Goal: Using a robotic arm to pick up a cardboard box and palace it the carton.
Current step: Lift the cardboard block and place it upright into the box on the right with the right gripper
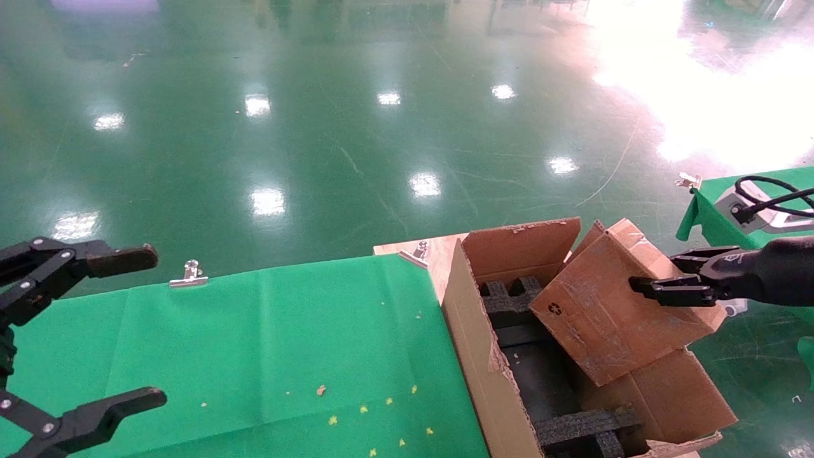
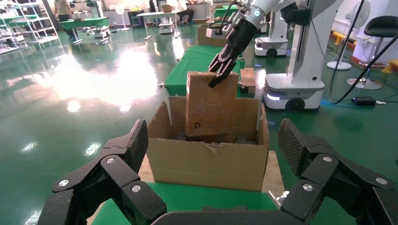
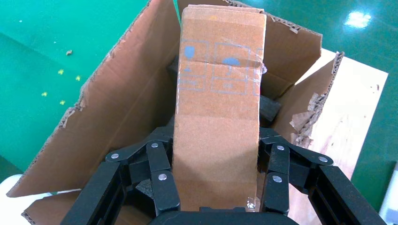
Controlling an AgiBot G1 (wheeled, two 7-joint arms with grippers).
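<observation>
Nearest, the left gripper (image 1: 95, 331) hangs idle over the near left corner of the green-covered table (image 1: 267, 343), its two fingers spread wide on nothing. Beyond the table's right edge stands one carton (image 1: 483, 356) on a wooden board, its flaps ragged and black foam inserts (image 1: 572, 426) inside. Over its right side the right gripper (image 1: 658, 283) is clamped on the one cardboard box (image 1: 610, 305), which tilts with its lower end inside the carton's opening. Two metal clips (image 1: 189, 273) sit on the table's far edge.
</observation>
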